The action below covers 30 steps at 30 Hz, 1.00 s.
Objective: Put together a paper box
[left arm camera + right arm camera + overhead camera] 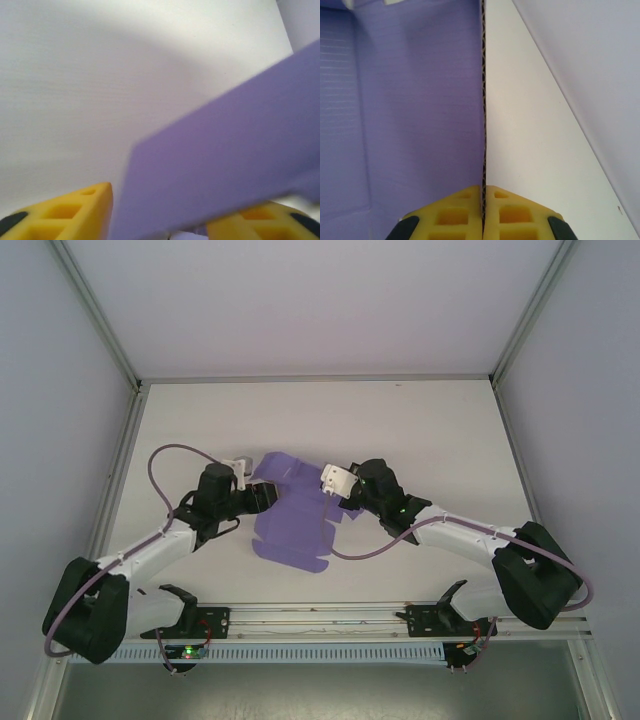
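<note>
Nearest, at the right wrist: right claw pinched tight on the raw corrugated edge of 1 wall of the box. Yellow pads flush on either side, wall standing upright off the bench.

At the left wrist: left claw standing apart, with 1 blurred purple flap slanting through the gap. No pad visibly pressing on it, so not gripping, by the look of it.

Further out, from above: not yet a cuboid, mostly a die-cut sheet lying mid-bench between the 2 arms. Left claw at its left edge, right claw at its right edge. Far end of the sheet reaching past both claws, with cut tabs; pale bench beyond.

Step in hand, judging from this: raising the side walls, early in the assembly. Right wall up and held, left flap lined up but not taken, most creases unfolded.

Next move, probably: closing the left claw on that flap, then swinging it up about its crease toward the held wall. Calls for a bite deep enough not to slip, a firm right-hand hold so the sheet cannot skate across the bench, and a slow turn so the thin board bends at the crease and not elsewhere.
</note>
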### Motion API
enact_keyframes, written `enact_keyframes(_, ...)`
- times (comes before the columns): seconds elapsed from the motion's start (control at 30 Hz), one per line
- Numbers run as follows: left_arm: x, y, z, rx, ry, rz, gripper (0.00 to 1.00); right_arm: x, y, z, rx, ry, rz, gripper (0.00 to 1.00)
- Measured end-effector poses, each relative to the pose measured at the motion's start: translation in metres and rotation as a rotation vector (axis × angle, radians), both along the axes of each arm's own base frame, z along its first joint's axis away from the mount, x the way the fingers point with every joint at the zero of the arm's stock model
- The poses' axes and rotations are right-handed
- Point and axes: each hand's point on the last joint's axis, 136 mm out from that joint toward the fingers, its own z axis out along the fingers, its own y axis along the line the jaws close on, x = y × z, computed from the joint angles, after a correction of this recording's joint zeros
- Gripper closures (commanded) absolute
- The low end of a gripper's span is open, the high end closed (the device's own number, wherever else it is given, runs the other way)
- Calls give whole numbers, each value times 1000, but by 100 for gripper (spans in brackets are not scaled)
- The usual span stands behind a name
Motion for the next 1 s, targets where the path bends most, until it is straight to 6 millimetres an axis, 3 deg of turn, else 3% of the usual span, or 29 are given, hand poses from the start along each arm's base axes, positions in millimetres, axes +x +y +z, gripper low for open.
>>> enact_keyframes(0.07,-4,7,5,24,-3,22,0,1,-5,-4,-51,-10,-5,100)
enact_keyframes(0.23,-3,35,36,107,-46,146,0,4,-7,-8,-187,-82,5,100)
enact_keyframes(0.37,17,68,53,168,-42,297,0,4,3,-4,-252,-169,39,100)
enact_keyframes(0.47,41,102,48,192,12,425,0,7,11,2,-281,-239,50,100)
enact_keyframes(0.57,60,121,28,207,90,479,0,9,16,5,-306,-289,53,100)
enact_keyframes(0.63,68,114,15,201,125,437,0,12,15,6,-316,-302,46,100)
enact_keyframes(0.73,77,89,3,145,132,307,5,17,14,4,-331,-317,23,100)
enact_keyframes(0.9,79,47,4,83,60,105,18,21,11,-6,-358,-307,-1,100)
enact_keyframes(1.0,72,22,5,68,-1,-3,18,22,10,-11,-367,-298,-6,100)
